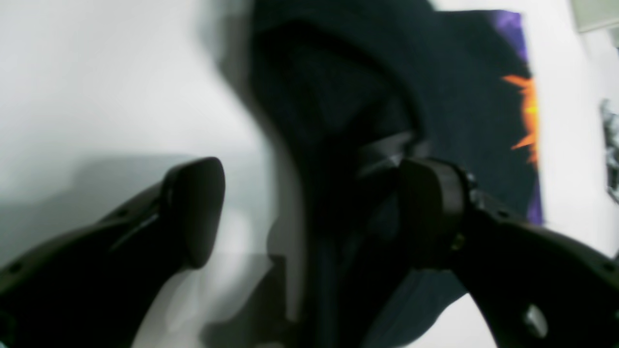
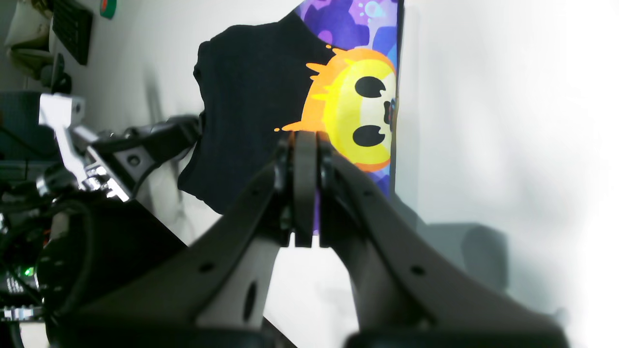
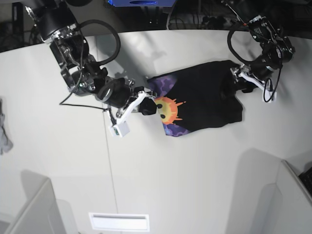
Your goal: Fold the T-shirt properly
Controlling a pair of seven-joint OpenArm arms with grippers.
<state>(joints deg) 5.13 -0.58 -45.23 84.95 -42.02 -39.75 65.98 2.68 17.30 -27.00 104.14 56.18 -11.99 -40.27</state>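
The black T-shirt (image 3: 204, 95) lies partly folded on the white table (image 3: 161, 180), with its sun face print (image 3: 168, 109) on purple at the left edge. My right gripper (image 3: 148, 108) is shut, its tips right at the print's edge; in the right wrist view (image 2: 304, 140) nothing shows between the fingers, and the sun face (image 2: 353, 111) lies just beyond them. My left gripper (image 3: 237, 87) is over the shirt's right side. In the left wrist view it is open (image 1: 309, 212), jaws wide apart, with blurred black cloth (image 1: 338, 121) bunched between them.
A small grey cloth (image 3: 4, 131) lies at the table's far left edge. White panels (image 3: 29, 209) stand at the front corners. A keyboard (image 2: 72, 29) sits at the table's right edge, and cables sit beyond the table's back edge. The left arm (image 2: 145, 145) shows in the right wrist view.
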